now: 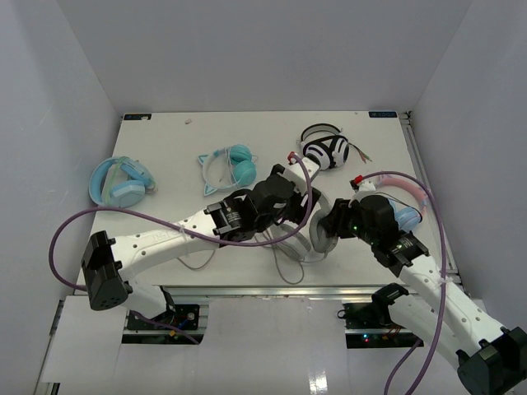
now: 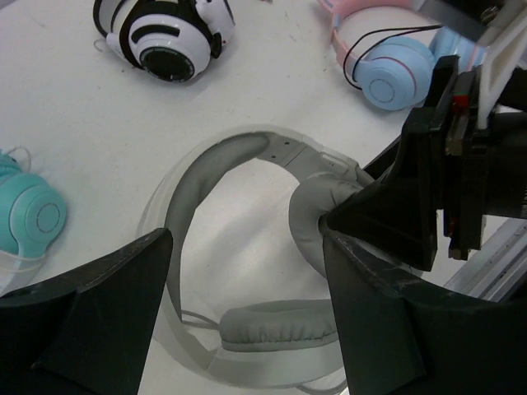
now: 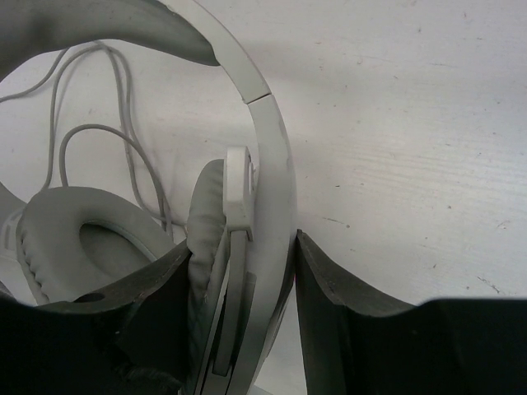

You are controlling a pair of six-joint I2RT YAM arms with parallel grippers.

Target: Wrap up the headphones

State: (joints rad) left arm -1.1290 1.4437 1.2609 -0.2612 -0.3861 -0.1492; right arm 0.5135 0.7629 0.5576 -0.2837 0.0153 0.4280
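White desk (image 1: pixel 206 132) from above: the headphones (image 1: pixel 317 234) are held up near the near edge, right of centre, their cable (image 1: pixel 284 265) trailing loose. Left wrist: the left tool (image 2: pixel 247 247) is hovering wide above the headband (image 2: pixel 193 177). Right wrist: the right tool (image 3: pixel 240 288) is pinching one cup (image 3: pixel 206 214). Wrapping is seemingly not yet starting.

Light grey headphones (image 2: pixel 198 193) with a thin grey cable (image 3: pixel 86 127), black-and-white striped headphones (image 2: pixel 169 37), pale blue and pink headphones (image 2: pixel 395 78), teal headphones (image 2: pixel 29 218), white counter (image 2: pixel 90 140), black left end effector (image 2: pixel 247 234), white arms (image 1: pixel 156 243) with purple cables (image 1: pixel 53 243)
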